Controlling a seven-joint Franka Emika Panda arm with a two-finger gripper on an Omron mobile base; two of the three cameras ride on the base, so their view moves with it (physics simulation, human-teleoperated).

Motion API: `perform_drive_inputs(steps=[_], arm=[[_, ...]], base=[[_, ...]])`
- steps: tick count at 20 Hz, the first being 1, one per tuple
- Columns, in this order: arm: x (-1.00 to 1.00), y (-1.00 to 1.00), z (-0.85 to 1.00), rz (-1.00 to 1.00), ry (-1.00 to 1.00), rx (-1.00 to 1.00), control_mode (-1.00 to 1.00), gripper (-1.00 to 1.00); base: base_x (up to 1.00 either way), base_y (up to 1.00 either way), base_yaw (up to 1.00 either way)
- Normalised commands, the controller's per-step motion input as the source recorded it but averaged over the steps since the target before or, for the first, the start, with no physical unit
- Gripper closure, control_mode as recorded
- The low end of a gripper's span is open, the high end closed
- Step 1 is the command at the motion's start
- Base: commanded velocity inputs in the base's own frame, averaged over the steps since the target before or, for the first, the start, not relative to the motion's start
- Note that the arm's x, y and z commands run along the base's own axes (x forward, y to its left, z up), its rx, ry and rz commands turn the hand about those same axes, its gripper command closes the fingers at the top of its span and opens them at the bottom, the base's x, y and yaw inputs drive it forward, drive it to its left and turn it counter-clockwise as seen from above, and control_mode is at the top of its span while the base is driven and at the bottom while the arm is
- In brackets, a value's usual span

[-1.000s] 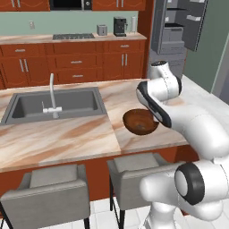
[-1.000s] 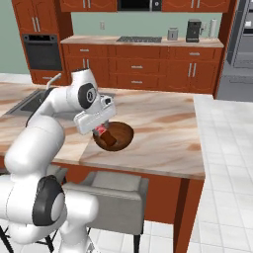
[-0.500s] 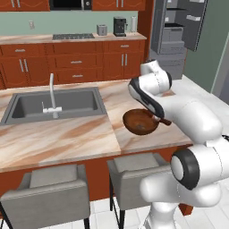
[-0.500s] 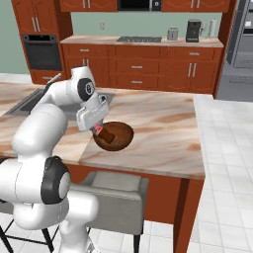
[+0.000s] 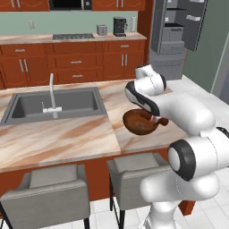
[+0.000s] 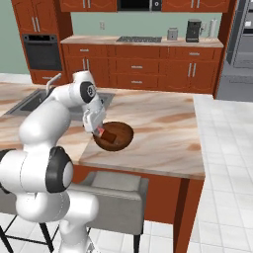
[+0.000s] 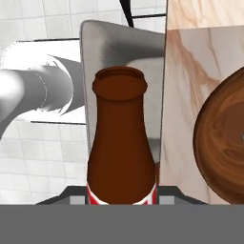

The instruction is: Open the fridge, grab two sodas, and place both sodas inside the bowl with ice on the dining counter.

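My gripper [image 5: 155, 119] is shut on a soda [image 7: 121, 147], a brown bottle with a red and white label. It hangs over the near rim of the dark-brown bowl [image 5: 138, 124] on the dining counter [image 5: 67, 134]. In the right base view the soda [image 6: 101, 132] sits at the bowl's [image 6: 117, 136] left rim, under the gripper [image 6: 100, 129]. In the hand view the bowl [image 7: 223, 143] lies right of the bottle, with the counter edge between them. The grey fridge [image 5: 175, 38] stands at the back right with its door open.
A grey sink [image 5: 53, 105] with a tall faucet [image 5: 52, 95] is set into the counter's left part. Two grey stools [image 5: 53, 190] [image 5: 134, 166] stand under the near edge. The wall counter with stove and coffee machine [image 5: 119, 26] runs along the back.
The arm's upper links have swung round and the hand with the soda has dropped slightly at the bowl's near rim. The bowl has stayed put.
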Motion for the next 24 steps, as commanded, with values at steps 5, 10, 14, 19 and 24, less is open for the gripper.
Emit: perform_drive_inputs(steps=[5, 10, 14, 19, 24], arm=[[0.22, 0.0, -0.09, 0.03, 0.04, 0.0, -1.0, 1.0], [0.26, 0.0, -0.02, 0.01, 0.06, 0.0, -1.0, 1.0], [0.23, 0.0, -0.07, 0.0, 0.03, 0.01, -1.0, 1.0], [0.26, 0.0, -0.14, 0.0, 0.01, 0.0, -1.0, 1.0], [0.25, 0.0, -0.25, 0.0, 0.0, 0.0, -1.0, 1.0]], base=[[0.0, 0.0, 0.0], [0.0, 0.0, 0.0], [0.0, 0.0, 0.0], [0.0, 0.0, 0.0], [0.0, 0.0, 0.0]])
